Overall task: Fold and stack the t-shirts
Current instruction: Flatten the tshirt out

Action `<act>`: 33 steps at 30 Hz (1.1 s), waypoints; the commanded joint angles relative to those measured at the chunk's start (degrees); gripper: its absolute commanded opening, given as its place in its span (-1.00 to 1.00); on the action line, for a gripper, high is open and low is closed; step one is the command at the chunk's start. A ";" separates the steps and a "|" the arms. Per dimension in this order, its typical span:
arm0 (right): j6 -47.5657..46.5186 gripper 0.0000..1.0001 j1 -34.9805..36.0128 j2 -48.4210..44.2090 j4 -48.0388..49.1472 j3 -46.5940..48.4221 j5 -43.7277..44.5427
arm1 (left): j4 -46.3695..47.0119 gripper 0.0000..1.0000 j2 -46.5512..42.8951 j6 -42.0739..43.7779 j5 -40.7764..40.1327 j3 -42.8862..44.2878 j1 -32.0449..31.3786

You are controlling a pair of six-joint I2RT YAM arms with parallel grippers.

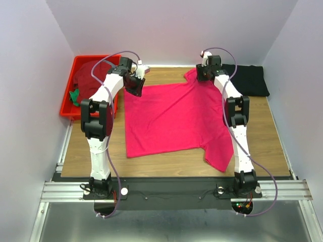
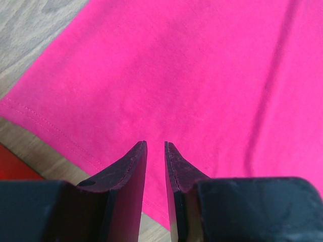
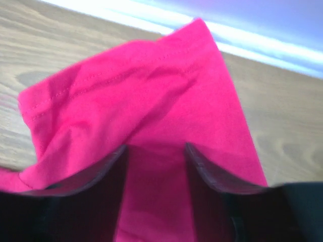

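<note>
1. The pink t-shirt is soft, matte knit cloth. It lies spread on the wooden table with stitched hems and a few shallow creases.
2. The left pincer hangs over the shirt's edge, just inside the hem. Its dark fingers are nearly closed with only a thin slit between them, and they grip nothing.
3. The right pincer is parted, with a rumpled sleeve running between its fingers.
4. A folded black t-shirt lies to the right of the right pincer.
5. A red plastic bin stands left of the left pincer. It holds dark red cloth and green cloth.
</note>
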 commanded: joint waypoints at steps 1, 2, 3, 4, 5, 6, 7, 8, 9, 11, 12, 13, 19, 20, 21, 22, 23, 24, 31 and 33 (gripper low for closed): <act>-2.52 0.27 0.44 -15.02 2.88 -7.70 -1.86 | 0.08 -0.34 -4.57 1.12 0.76 -1.79 0.30; -2.88 0.37 0.44 -18.46 2.79 -11.03 -2.22 | 0.17 -0.34 -5.09 1.47 1.03 -2.58 0.30; -3.23 0.56 0.44 -21.80 2.88 -14.20 -2.48 | 0.26 -0.34 -6.49 1.99 1.46 -4.59 0.30; -3.67 0.65 0.36 -29.05 2.79 -20.93 -2.74 | 0.52 -0.34 -7.29 3.13 1.64 -5.91 0.30; -4.89 0.78 0.44 -32.17 2.18 -24.13 -3.01 | 1.13 -0.34 -8.25 3.75 1.73 -7.32 0.30; -5.77 1.00 0.36 -35.60 1.83 -27.12 -2.92 | 1.48 -0.34 -10.44 4.45 1.65 -10.64 0.30; -6.48 1.00 0.27 -38.42 1.39 -33.67 -2.23 | 1.84 -0.34 -11.50 5.07 1.73 -12.24 0.21; -8.31 1.00 0.09 -43.40 -0.62 -36.09 -2.13 | 1.84 -0.34 -12.56 6.99 1.91 -13.82 0.13; -8.68 1.00 -0.95 -45.45 -1.68 -38.72 -2.13 | 1.58 -0.35 -14.48 8.14 1.91 -16.88 0.04; -8.68 0.94 -3.93 -49.68 -7.03 -43.40 -4.23 | 0.35 -0.35 -17.12 11.92 1.39 -21.54 -0.31; -7.81 0.88 -5.17 -50.39 -9.23 -44.28 -6.16 | -0.18 -0.35 -18.10 13.24 0.95 -23.22 -0.40; -7.46 0.81 -6.40 -51.01 -11.34 -44.90 -7.22 | -0.44 -0.35 -18.89 14.38 0.68 -24.72 -0.49; -7.01 0.05 -13.00 -53.65 -18.65 -52.28 -8.81 | -0.01 -0.38 -23.20 18.17 -1.52 -33.60 -0.75; -7.27 -0.03 -13.61 -53.39 -19.27 -53.94 -8.29 | 0.43 -0.39 -23.73 18.00 -1.95 -34.65 -0.75; -7.45 -0.08 -13.97 -53.30 -19.53 -54.83 -7.85 | 0.78 -0.39 -23.82 17.82 -2.22 -35.10 -0.75; -7.45 -0.09 -14.49 -53.12 -19.71 -55.70 -7.41 | 1.05 -0.39 -23.99 17.56 -2.48 -35.54 -0.75; -7.45 -0.10 -14.93 -53.03 -19.80 -56.76 -7.41 | 1.57 -0.39 -23.91 17.47 -3.27 -35.89 -0.75; -7.71 -0.10 -15.55 -52.60 -19.71 -58.42 -7.23 | 2.01 -0.40 -23.82 16.95 -3.89 -36.50 -0.75; -9.21 -0.15 -16.34 -50.84 -19.71 -65.80 -5.84 | 4.56 -0.40 -22.07 16.59 -6.96 -40.46 -0.75; -9.82 -0.18 -16.43 -50.57 -19.62 -67.40 -4.25 | 4.91 -0.40 -21.36 16.68 -8.37 -41.43 -0.75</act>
